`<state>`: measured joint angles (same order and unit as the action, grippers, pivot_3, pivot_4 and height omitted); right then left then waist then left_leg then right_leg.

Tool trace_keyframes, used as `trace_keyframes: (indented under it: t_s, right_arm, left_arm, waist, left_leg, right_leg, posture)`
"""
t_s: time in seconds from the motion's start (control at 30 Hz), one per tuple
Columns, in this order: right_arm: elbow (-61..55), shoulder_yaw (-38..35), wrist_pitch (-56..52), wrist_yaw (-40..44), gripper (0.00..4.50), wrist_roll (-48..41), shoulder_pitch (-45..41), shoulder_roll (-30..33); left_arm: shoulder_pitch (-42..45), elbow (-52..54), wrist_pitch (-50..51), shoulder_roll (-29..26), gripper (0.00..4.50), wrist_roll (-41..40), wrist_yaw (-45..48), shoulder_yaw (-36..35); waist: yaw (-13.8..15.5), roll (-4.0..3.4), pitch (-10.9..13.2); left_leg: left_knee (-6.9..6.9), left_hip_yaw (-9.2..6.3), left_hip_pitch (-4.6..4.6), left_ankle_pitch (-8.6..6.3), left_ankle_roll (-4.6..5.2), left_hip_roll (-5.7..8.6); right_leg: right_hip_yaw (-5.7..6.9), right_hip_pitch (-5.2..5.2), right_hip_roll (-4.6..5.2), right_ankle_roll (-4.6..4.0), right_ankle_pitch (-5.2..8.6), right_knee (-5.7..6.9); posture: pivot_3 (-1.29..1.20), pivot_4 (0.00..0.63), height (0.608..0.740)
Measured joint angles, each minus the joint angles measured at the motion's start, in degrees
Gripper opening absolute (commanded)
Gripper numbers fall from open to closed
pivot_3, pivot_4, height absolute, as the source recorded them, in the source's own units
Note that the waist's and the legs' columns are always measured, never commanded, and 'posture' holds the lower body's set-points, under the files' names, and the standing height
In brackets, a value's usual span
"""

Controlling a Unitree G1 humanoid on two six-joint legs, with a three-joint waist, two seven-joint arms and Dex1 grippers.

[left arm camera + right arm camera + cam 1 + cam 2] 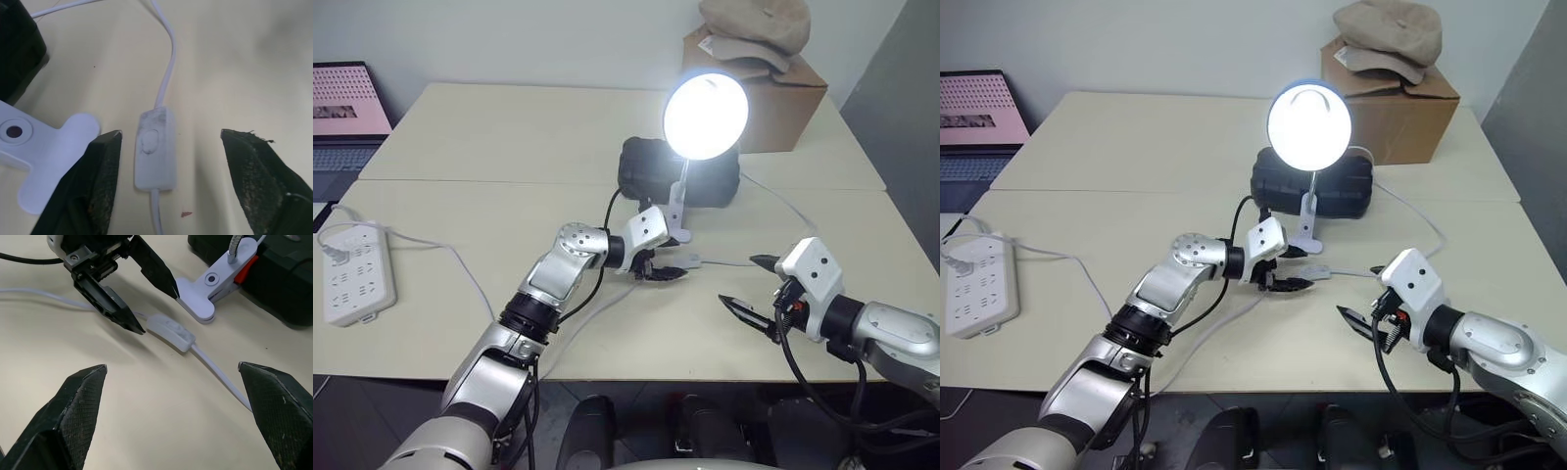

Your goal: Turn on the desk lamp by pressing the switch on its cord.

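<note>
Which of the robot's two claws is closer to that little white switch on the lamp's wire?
The left gripper. Its open fingers sit on either side of the switch without touching it. The right gripper, also open, hangs farther along the cord, apart from it.

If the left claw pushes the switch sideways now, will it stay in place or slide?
The switch probably slides: it is small and lies loose on the smooth table. The thin cord curves slackly, so it likely gives little resistance. The open left claw straddles it without touching, so a nudge may shift it.
</note>
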<state>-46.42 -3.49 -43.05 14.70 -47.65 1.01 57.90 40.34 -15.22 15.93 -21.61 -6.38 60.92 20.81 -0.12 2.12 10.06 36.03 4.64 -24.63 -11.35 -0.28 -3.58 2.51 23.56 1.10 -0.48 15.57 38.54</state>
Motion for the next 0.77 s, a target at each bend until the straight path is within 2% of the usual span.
trace_keyframes:
  t_s: [0.07, 0.27, 0.33, 0.5, 0.63, 0.77]
  right_arm:
    - [0.91, -0.13, 0.01, 1.34, 4.5, 1.4, -0.45, -0.27]
    - [4.9, -1.95, 2.23, 8.74, 4.5, 5.13, -2.33, -0.23]
    - [7.86, -2.92, 4.86, 13.88, 4.5, 7.13, -2.76, 0.92]
    - [15.6, -6.58, 9.83, 25.92, 4.5, 8.89, -4.6, 3.36]
    - [20.77, -6.64, 12.59, 32.26, 4.5, 11.28, -6.53, 4.11]
    - [22.41, -5.7, 12.99, 35.26, 4.5, 12.77, -9.24, 3.57]
  left_arm:
    - [-0.69, 1.74, 0.01, -1.68, 4.45, -0.15, 0.05, -1.04]
    - [-5.59, 13.35, 3.33, -11.06, 4.45, -5.17, 2.67, -8.87]
    - [-9.2, 19.69, 7.2, -16.88, 4.45, -9.31, 5.06, -13.34]
    - [-17.58, 29.19, 15.56, -26.66, 4.45, -14.8, 6.95, -20.39]
    - [-21.19, 32.51, 18.69, -27.71, 4.45, -17.86, 4.85, -25.23]
    - [-22.79, 34.61, 20.15, -27.11, 4.45, -20.88, 3.32, -26.6]
  waist:
    - [0.0, 0.0, 0.0]
    - [-0.17, -0.02, 0.0]
    - [-0.16, -0.04, 0.01]
    - [0.06, -0.04, 0.02]
    - [0.38, -0.04, 0.02]
    - [0.28, -0.04, 0.02]
  left_leg:
    - [0.0, -0.02, 0.0, 0.0, 0.0, -0.01]
    - [0.02, 0.02, 0.02, 0.0, -0.01, -0.04]
    - [0.01, 0.03, 0.04, 0.0, -0.01, -0.04]
    - [0.03, 0.03, 0.08, 0.0, -0.01, -0.03]
    - [0.06, 0.01, 0.14, 0.01, -0.01, -0.02]
    - [0.05, 0.02, 0.16, 0.0, -0.01, -0.03]
  right_leg:
    - [0.02, 0.01, -0.01, 0.0, 0.0, 0.05]
    - [-0.02, 0.04, -0.01, -0.01, 0.0, 0.08]
    - [-0.02, 0.03, 0.0, -0.02, 0.01, 0.07]
    - [0.01, -0.01, 0.04, -0.02, 0.01, 0.07]
    - [0.03, -0.07, 0.08, -0.03, 0.0, 0.11]
    - [0.03, -0.06, 0.07, -0.04, 0.01, 0.15]
  posture:
    - [0.0, 0.15, 0.74]
    - [0.0, 0.15, 0.74]
    - [0.0, 0.15, 0.74]
    - [0.0, 0.15, 0.74]
    - [0.0, 0.15, 0.74]
    - [0.0, 0.15, 0.74]
